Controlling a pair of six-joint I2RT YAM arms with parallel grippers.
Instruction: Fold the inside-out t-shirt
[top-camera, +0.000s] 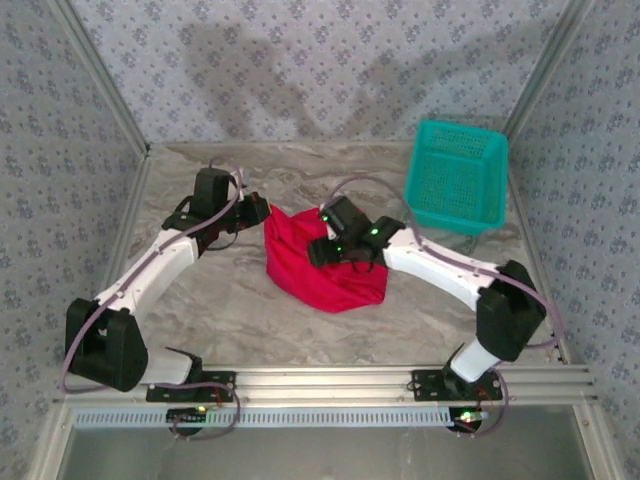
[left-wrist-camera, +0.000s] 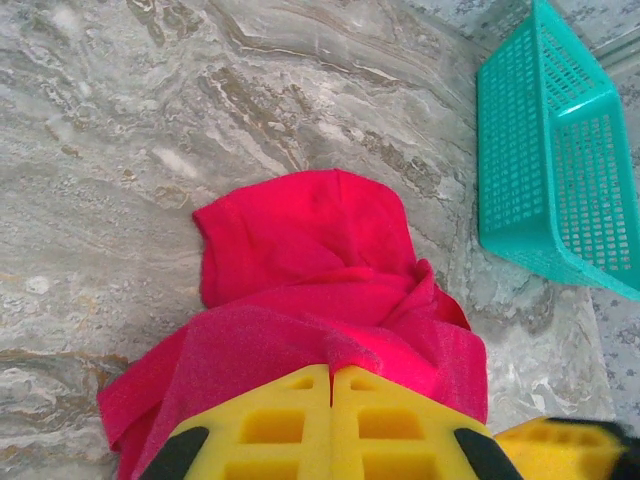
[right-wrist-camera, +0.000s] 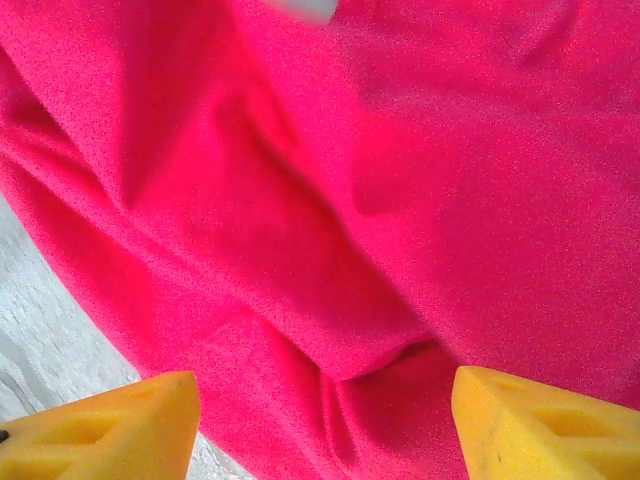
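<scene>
The inside-out t-shirt (top-camera: 325, 270) is a bright red bunched heap in the middle of the marble table. My left gripper (top-camera: 262, 212) sits at the heap's upper left edge. In the left wrist view its yellow fingers (left-wrist-camera: 270, 420) are pressed together with a ridge of red t-shirt (left-wrist-camera: 300, 250) cloth pinched at their tips. My right gripper (top-camera: 328, 248) hovers over the middle of the heap. Its yellow fingertips (right-wrist-camera: 150, 410) stand wide apart and open over the creased t-shirt (right-wrist-camera: 330, 220), gripping nothing. A bit of a small white tag (right-wrist-camera: 310, 8) peeks in at the top edge.
A teal mesh basket (top-camera: 457, 175) stands at the back right of the table (top-camera: 220, 300), and the same basket (left-wrist-camera: 560, 150) shows in the left wrist view. Patterned walls close in the back and sides. A metal rail runs along the near edge.
</scene>
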